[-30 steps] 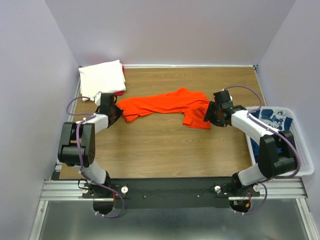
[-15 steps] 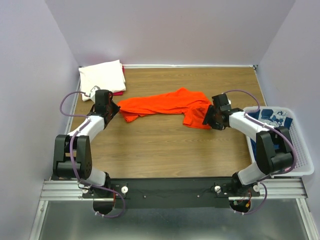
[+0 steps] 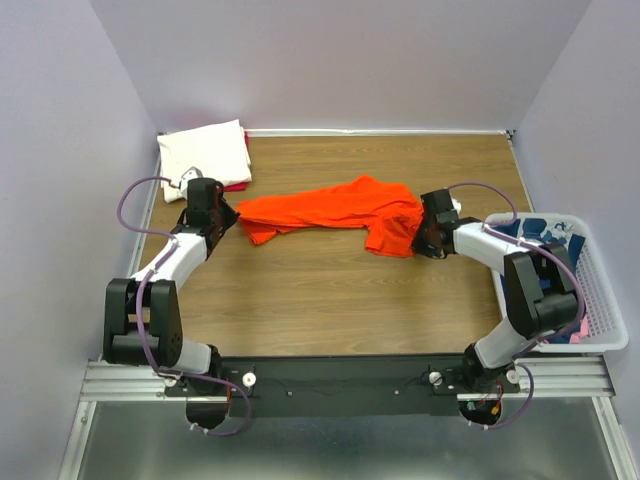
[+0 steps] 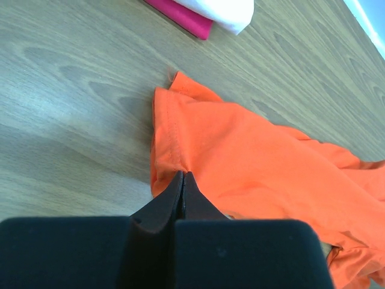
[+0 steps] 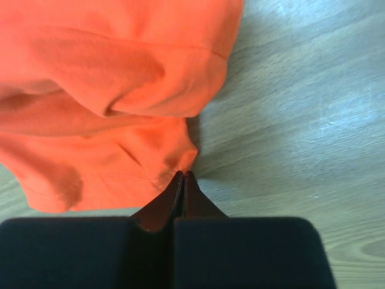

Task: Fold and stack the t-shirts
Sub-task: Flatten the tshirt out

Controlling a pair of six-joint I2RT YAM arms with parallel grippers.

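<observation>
**Both grippers pinch the ends of the orange t-shirt**

At the far left corner of the table (image 3: 330,300) we see a folded cream-white t-shirt (image 3: 205,155). It lies on top of a red-pink t-shirt (image 3: 239,186), of which only one edge peeks out.

Just in front of that pile, the left gripper (image 3: 228,215) reaches toward the middle of the table. In the left wrist view its jaws are pressed together, with the hem of the orange t-shirt (image 3: 330,205) caught between the tips.

The orange t-shirt lies crumpled in a long band across the middle of the table. It is apart from the folded pile, and its right end is bunched into a thicker lump.

There we find the right gripper (image 3: 416,240). In the right wrist view its jaws are closed, and their tips nip the lower edge of the orange cloth where it meets the wood.

Further right, a white lattice basket (image 3: 612,300) sits at the table's right edge. A navy t-shirt (image 3: 548,236) with a white print lies inside it.
</observation>
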